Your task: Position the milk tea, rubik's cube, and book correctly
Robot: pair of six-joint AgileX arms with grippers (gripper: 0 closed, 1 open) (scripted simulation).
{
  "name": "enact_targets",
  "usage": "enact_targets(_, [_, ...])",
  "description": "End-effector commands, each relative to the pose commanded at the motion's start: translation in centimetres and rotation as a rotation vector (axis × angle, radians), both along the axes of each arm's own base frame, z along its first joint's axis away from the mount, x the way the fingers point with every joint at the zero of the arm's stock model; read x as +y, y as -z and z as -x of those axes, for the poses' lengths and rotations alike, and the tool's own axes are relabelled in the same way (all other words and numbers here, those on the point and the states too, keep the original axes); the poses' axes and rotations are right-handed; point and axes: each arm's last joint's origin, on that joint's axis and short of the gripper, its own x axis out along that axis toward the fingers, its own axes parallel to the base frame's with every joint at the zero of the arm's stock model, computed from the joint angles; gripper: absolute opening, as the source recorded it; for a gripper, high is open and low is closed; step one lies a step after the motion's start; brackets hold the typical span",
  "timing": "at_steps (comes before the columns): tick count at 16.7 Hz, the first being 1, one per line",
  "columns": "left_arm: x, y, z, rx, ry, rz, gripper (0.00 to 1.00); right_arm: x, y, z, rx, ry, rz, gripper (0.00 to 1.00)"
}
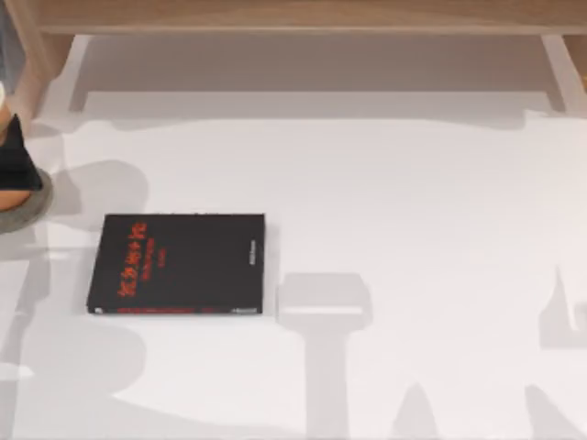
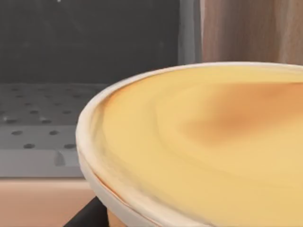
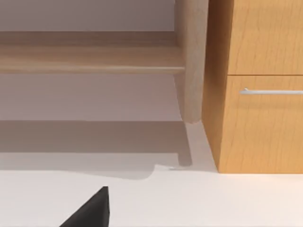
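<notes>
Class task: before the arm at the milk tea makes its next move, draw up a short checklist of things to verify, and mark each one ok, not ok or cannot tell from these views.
1. Milk tea close to the left wrist camera: ok, its pale rim and orange-brown top loom large there.
2. Left gripper's hold on the cup: cannot tell; a dark part shows at the table's left edge.
3. Cup standing on the grey coaster: cannot tell.
4. Black book lying flat, apart from the coaster: ok.
5. Right arm out of the way: ok, its finger faces the wooden cabinet.
</notes>
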Motion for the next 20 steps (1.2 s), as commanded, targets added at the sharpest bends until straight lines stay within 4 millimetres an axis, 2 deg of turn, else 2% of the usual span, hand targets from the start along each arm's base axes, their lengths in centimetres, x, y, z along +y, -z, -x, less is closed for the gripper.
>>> enact_targets(3, [0.0, 0.0, 0.1, -0.001, 0.001, 0.000, 1.00, 0.0, 0.0, 0.0, 0.000, 0.000, 0.000, 1.00])
enact_targets(9, [0.1, 0.0, 3.0, 0.001, 0.000, 0.000, 1.00, 0.0, 0.0, 0.0, 0.000, 0.000, 0.000, 1.00])
enact_targets(14, [-0.1, -0.1, 3.0, 0.008, 0.004, 0.002, 1.00, 0.0, 0.0, 0.0, 0.000, 0.000, 0.000, 1.00])
enact_targets(16, [0.0, -1.0, 3.3, 0.014, 0.004, 0.004, 1.00, 0.0, 0.0, 0.0, 0.000, 0.000, 0.000, 1.00])
enact_targets(20, [0.0, -4.1, 4.3, -0.006, 0.004, -0.002, 1.00, 0.0, 0.0, 0.0, 0.000, 0.000, 0.000, 1.00])
